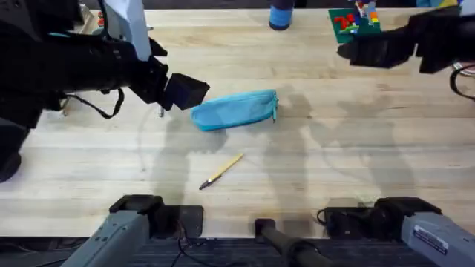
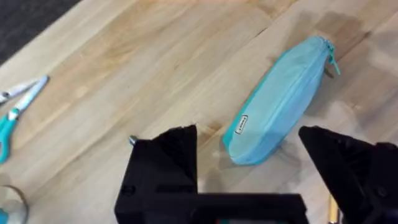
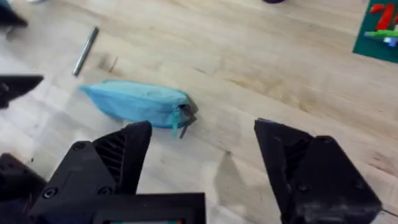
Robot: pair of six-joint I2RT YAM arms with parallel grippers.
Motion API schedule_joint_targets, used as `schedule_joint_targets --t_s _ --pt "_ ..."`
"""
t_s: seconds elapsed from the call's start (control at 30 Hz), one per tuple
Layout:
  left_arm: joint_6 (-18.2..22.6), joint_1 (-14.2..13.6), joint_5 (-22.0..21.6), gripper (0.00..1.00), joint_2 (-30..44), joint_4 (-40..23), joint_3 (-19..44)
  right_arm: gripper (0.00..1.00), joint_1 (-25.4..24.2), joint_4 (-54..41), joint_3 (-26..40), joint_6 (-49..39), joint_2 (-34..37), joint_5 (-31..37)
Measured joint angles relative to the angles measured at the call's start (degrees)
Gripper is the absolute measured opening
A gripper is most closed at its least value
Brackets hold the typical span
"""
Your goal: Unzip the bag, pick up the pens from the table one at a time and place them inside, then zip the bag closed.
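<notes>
The bag lies closed on the table near the middle, long axis running left to right, its zipper pull at the right-hand end. The left gripper hangs just off the bag's left end, fingers spread wide; it is the nearer arm. The right gripper is well apart, up at the far right, also wide and holding nothing. 1 tan pen rests in front of the bag, pointing diagonally; 1 silver pen lies beyond its left end. No contents can be seen through the shut zipper.
</notes>
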Motion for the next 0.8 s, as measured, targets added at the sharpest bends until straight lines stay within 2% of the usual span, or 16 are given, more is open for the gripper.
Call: schedule_joint_targets --t_s 0.4,0.47,0.63,0.8 --pt "3.0 0.0 1.3 0.994 0.0 0.0 0.0 0.995 0.0 0.3 0.0 -2.5 0.0 -1.7" --pt "5.8 0.0 2.0 0.994 0.0 -2.3 0.0 0.995 0.0 0.3 0.0 -2.5 0.0 -1.7" --pt "16.2 0.2 5.5 0.992 0.1 -8.1 0.0 0.996 0.0 0.3 0.0 -3.7 0.0 -1.7" --pt "25.4 3.3 9.8 0.993 0.1 -11.7 0.0 0.995 0.0 0.3 0.0 -4.6 0.0 -1.7"
